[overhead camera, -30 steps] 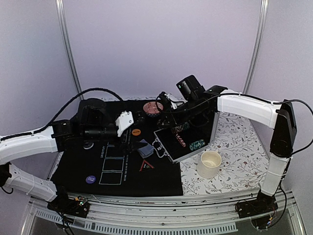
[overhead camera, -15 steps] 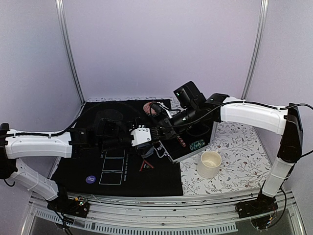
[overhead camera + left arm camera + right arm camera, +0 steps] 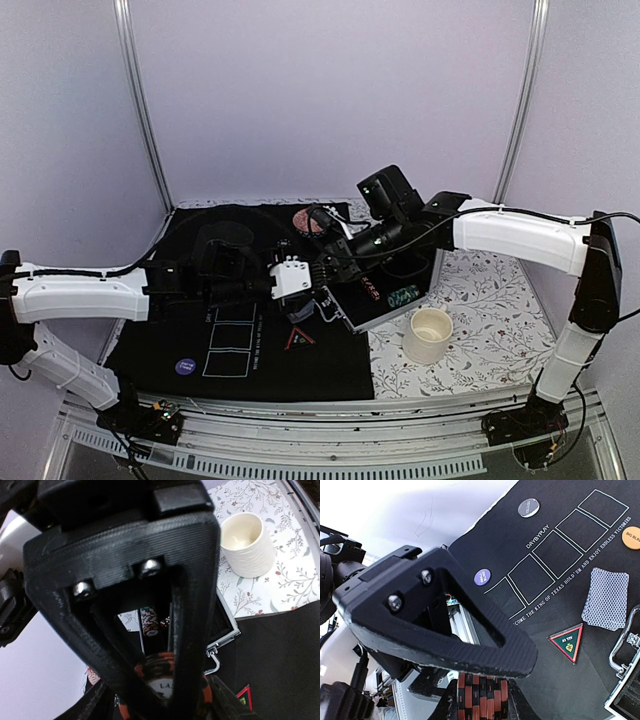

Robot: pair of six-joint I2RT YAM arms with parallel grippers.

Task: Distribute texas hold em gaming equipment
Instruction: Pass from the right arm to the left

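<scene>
A stack of red-and-black striped poker chips [image 3: 484,702] sits between both grippers above the black mat, left of the open case. My right gripper [image 3: 482,692] is shut on its rims. My left gripper [image 3: 170,695] is closed over the stack's face [image 3: 161,686]. In the top view the left gripper [image 3: 298,279] and the right gripper [image 3: 322,270] meet. The grey-blue cards [image 3: 606,600] and the red triangle marker [image 3: 567,642] lie on the mat below. Orange [image 3: 631,537], purple [image 3: 482,576] and dark [image 3: 528,507] discs lie on the mat. Green chips [image 3: 404,295] stand in the case.
The open metal case [image 3: 352,317] lies at the mat's right edge on the flowered cloth. A white cup [image 3: 428,335] stands in front of it. A red patterned bowl [image 3: 305,220] sits at the back. The black mat [image 3: 300,375] covers the left half.
The left arm moved a short way right to the centre and met the right gripper. The right gripper came down and left from over the case. In the last half second both barely moved.
</scene>
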